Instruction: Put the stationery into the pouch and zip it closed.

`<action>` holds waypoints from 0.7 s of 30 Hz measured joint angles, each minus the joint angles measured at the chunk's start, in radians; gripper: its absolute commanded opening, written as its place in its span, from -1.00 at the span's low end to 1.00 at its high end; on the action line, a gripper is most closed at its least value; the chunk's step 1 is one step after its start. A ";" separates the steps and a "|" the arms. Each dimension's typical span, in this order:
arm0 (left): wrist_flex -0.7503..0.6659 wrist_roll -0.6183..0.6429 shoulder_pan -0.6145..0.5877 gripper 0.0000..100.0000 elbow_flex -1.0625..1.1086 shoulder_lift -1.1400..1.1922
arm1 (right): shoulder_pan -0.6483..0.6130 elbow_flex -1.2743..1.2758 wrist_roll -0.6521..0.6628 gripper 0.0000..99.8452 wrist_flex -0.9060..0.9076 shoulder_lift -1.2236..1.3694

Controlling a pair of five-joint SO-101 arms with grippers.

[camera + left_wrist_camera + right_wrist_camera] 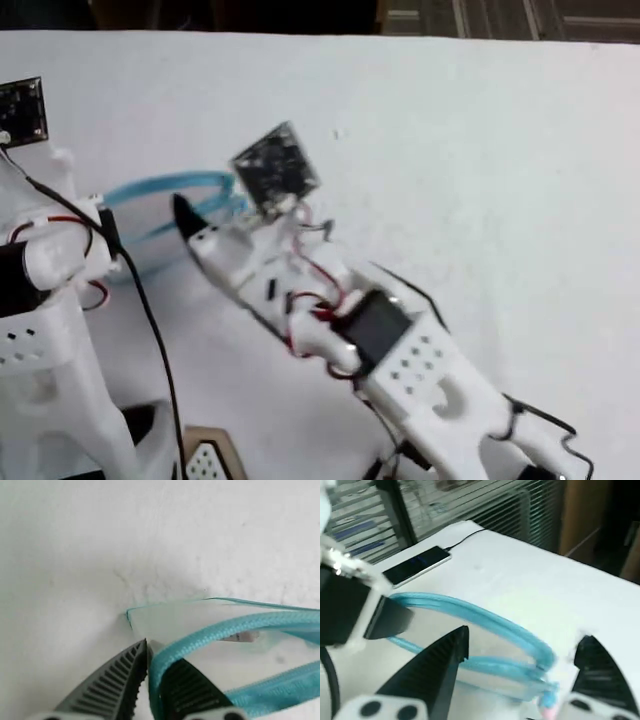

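The clear, teal-zippered pouch (pixel 190 622) lay near the left edge of the tabletop (pixel 480 150). The ribbed left gripper (pixel 147 652) pinched its rim, and the right gripper (pixel 526 636) gaped wide.

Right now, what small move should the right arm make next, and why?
Probably lower the right gripper, jaws open, onto the zipper end beneath it and close. The pouch mouth gapes, and the left gripper pins its opposite corner.

High view down over table (pixel 480 150), wrist views close in — all share the pouch (pixel 160 187) (teal-edged)
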 measured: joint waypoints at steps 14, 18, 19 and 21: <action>-0.012 0.000 0.000 -0.95 0.000 0.000 | 0.222 0.374 0.137 -0.34 0.114 -0.043; -0.014 0.000 0.000 -0.95 0.000 0.000 | 0.230 0.512 0.141 -0.34 -0.084 0.068; -0.014 0.000 0.000 -0.95 0.000 0.000 | 0.230 0.516 0.141 -0.34 -0.120 0.098; -0.014 0.000 0.000 -0.95 0.000 0.000 | 0.230 0.516 0.141 -0.34 -0.183 0.160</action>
